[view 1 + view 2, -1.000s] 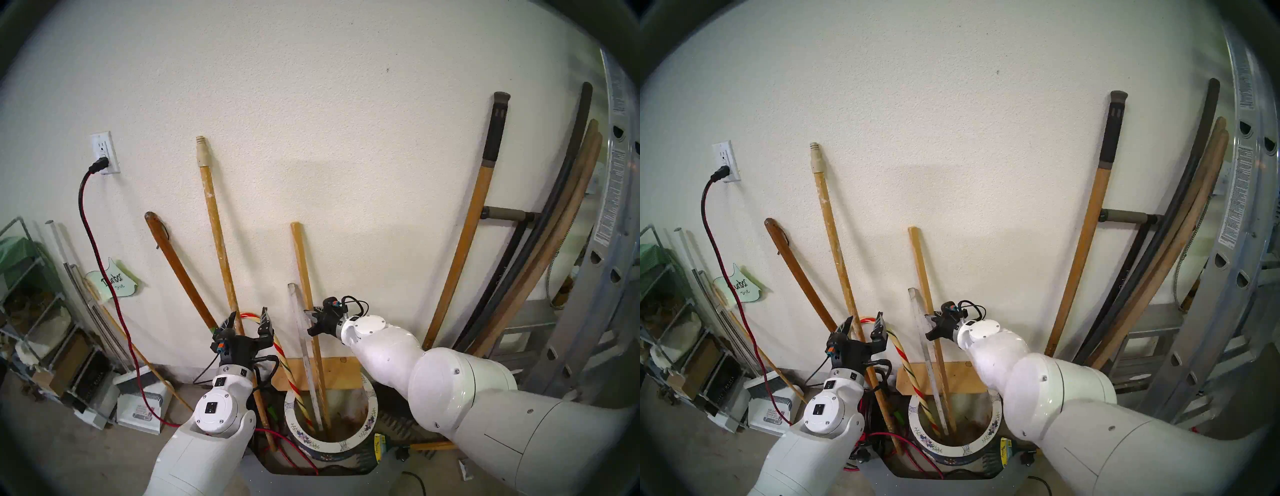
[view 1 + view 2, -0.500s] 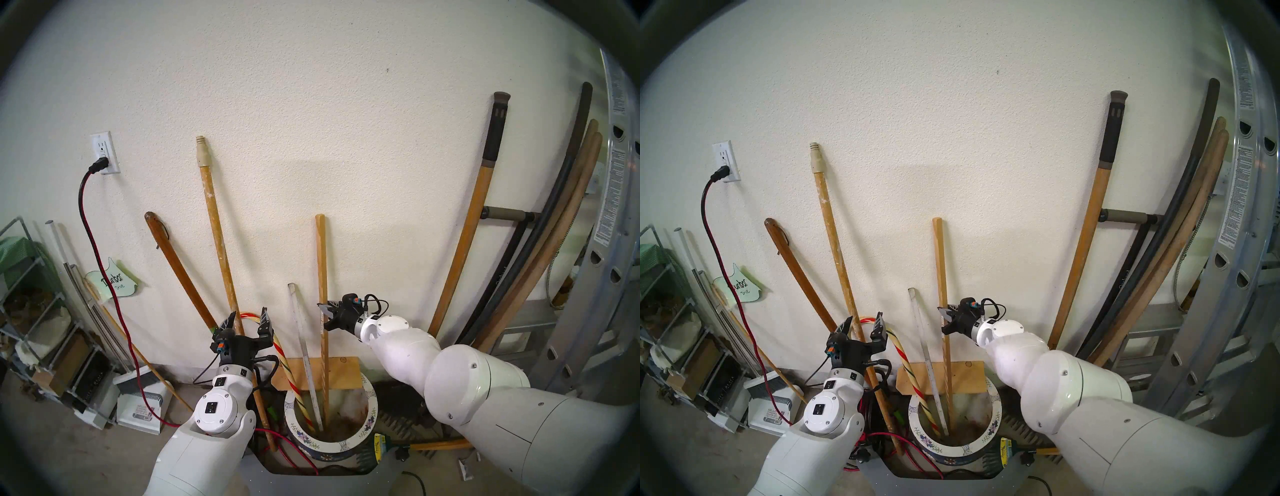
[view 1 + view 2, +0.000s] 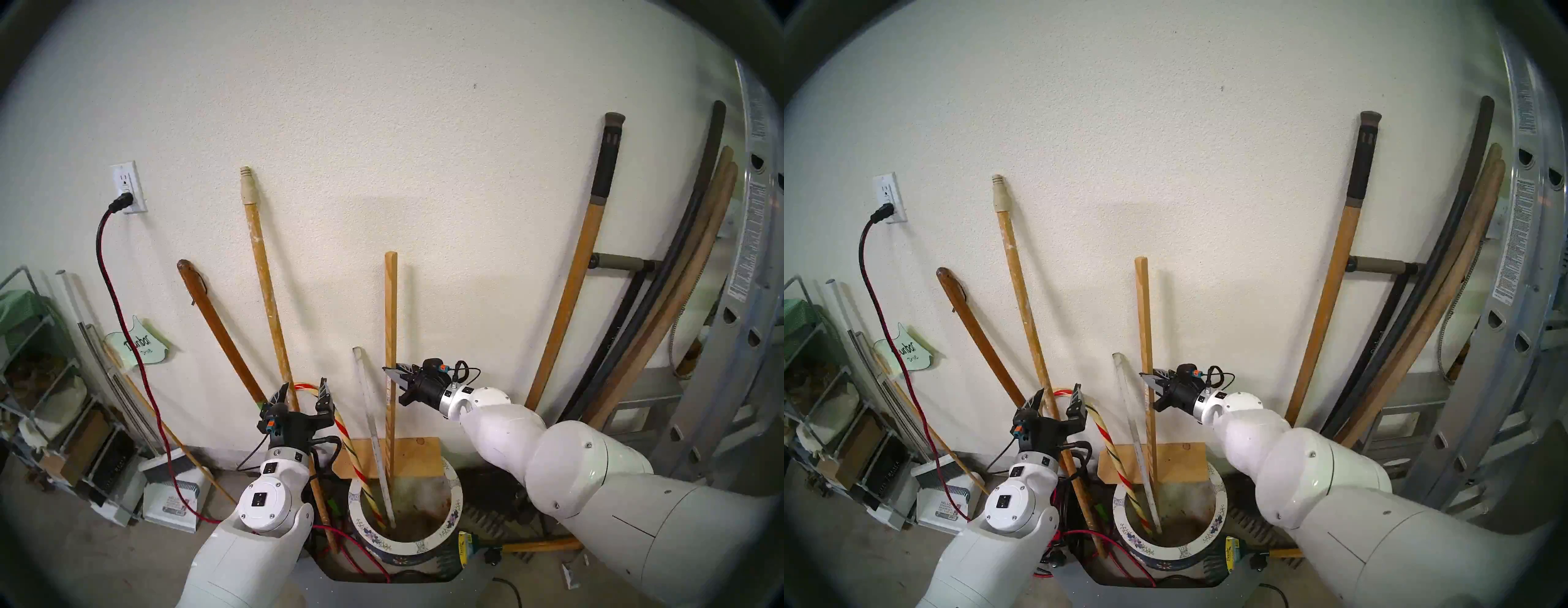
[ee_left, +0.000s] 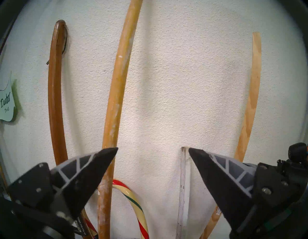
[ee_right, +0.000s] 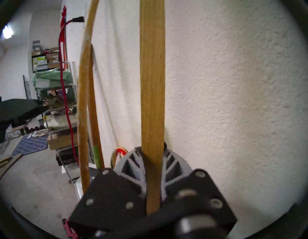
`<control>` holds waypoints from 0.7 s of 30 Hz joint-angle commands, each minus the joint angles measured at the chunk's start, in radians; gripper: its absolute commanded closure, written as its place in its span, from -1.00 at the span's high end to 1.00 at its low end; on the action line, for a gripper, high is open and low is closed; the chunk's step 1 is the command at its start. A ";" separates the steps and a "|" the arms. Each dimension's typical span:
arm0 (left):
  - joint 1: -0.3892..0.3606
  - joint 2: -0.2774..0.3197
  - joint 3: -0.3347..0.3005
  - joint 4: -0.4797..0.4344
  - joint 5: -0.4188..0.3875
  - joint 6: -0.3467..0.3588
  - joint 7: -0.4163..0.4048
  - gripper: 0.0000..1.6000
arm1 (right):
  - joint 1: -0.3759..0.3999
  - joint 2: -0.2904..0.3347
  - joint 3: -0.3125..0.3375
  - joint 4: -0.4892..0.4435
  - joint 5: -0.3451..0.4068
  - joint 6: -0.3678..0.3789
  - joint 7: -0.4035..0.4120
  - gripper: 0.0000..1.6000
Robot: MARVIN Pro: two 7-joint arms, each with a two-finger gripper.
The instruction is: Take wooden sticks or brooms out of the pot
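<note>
My right gripper is shut on the thin square pale-wood stick and holds it upright near the wall. The stick's lower end hangs about level with the back rim of the flowered white-rimmed pot. The right wrist view shows the stick clamped between both fingers. My left gripper is open and empty, left of the pot, near the paint-spattered pole. The thick orange-brown shaft with the black sleeve leans on the wall at the right, outside the pot.
A candy-striped cane and a whitish flat strip stand in the pot. A dark brown pole leans at the left. Ladder and more poles crowd the right. A red cord hangs from the outlet. Shelves stand far left.
My right gripper has moved right and up with the stick. The stick went from leaning left to upright, and its lower end rose from deep in the pot to rim height. The left arm stayed still.
</note>
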 commanded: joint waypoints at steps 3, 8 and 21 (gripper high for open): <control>0.000 0.001 -0.002 -0.006 -0.001 -0.003 -0.002 1.00 | 0.016 0.036 -0.004 -0.028 0.000 -0.055 0.092 -1.00; -0.001 0.001 -0.002 -0.005 0.000 -0.003 -0.002 1.00 | 0.007 0.057 0.001 -0.037 0.003 -0.064 0.133 -1.00; -0.001 -0.001 -0.002 -0.005 0.002 -0.003 -0.001 1.00 | 0.009 0.085 0.025 -0.062 0.024 -0.092 0.242 -1.00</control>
